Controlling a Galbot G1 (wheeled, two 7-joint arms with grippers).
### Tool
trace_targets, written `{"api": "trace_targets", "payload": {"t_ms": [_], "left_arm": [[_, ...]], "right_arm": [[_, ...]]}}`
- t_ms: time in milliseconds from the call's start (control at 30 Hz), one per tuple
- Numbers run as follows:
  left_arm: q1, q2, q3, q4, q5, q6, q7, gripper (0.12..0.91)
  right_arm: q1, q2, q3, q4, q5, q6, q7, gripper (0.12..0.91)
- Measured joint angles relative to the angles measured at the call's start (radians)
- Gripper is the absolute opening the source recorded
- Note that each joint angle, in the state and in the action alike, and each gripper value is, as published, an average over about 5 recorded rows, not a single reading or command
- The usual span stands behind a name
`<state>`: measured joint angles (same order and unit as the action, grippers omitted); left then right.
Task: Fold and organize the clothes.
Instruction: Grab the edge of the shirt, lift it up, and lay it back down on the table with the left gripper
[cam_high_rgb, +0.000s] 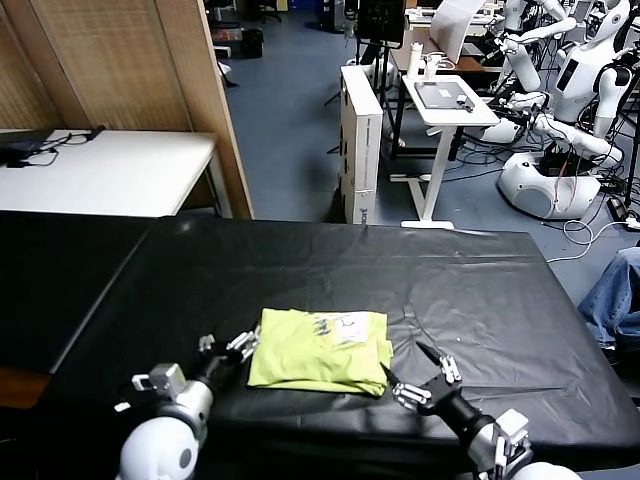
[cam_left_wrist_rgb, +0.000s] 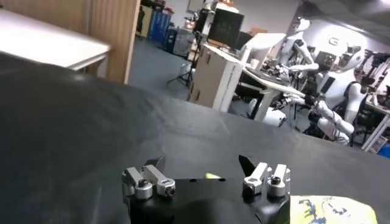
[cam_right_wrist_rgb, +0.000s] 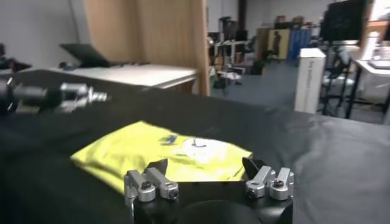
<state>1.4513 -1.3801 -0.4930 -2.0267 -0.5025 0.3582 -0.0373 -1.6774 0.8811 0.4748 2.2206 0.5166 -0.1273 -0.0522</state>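
The lime yellow-green T-shirt (cam_high_rgb: 320, 350) lies folded into a compact rectangle on the black table cover (cam_high_rgb: 330, 270), with a pale printed patch showing on its upper layer toward the far right corner. The left gripper (cam_high_rgb: 228, 346) hovers well above the cover just beside the shirt's left edge, its fingers spread apart and holding nothing; the nearest fingertip looks very close to the fabric, but is too high to touch it. In the left wrist view the same gripper (cam_left_wrist_rgb: 204, 172) shows both jaws wide open over bare black cover, with only a corner of the shirt (cam_left_wrist_rgb: 329, 210) off to one side. The right gripper (cam_high_rgb: 424, 378) hovers well above the cover by the shirt's near right corner, fingers also parted and empty, clear of the folded edge and not gripping it. From the right wrist view that gripper (cam_right_wrist_rgb: 206, 173) has the folded shirt (cam_right_wrist_rgb: 161, 155) lying directly ahead of its open jaws, and the left gripper (cam_right_wrist_rgb: 85, 96) appears beyond the shirt's far side
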Motion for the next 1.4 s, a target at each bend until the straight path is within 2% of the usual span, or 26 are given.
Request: {"api": "trace_targets", "payload": {"t_ms": [300, 1100, 1233, 1333, 1400], "left_arm": [[-0.003, -0.083, 0.007, 0.012, 0.005, -0.009, 0.0, 0.907], [0.022, -0.157, 0.009, 0.068, 0.032, -0.039, 0.051, 0.897], [0.031, -0.158, 0.008, 0.068, 0.015, -0.039, 0.056, 0.799], [0.037, -0.159, 0.008, 0.068, -0.006, -0.038, 0.058, 0.65], [0.039, -0.159, 0.007, 0.066, -0.026, -0.034, 0.056, 0.52]], "right_arm": [[-0.007, 0.008, 0.014, 0.008, 0.001, 0.0, -0.003, 0.907], [-0.003, 0.005, 0.014, 0.001, 0.0, 0.002, -0.006, 0.907], [-0.002, 0.007, 0.013, 0.0, -0.001, 0.003, -0.006, 0.907], [-0.002, 0.008, 0.012, -0.001, -0.004, 0.003, -0.006, 0.907], [-0.002, 0.008, 0.011, -0.001, -0.005, 0.004, -0.006, 0.907]]}}
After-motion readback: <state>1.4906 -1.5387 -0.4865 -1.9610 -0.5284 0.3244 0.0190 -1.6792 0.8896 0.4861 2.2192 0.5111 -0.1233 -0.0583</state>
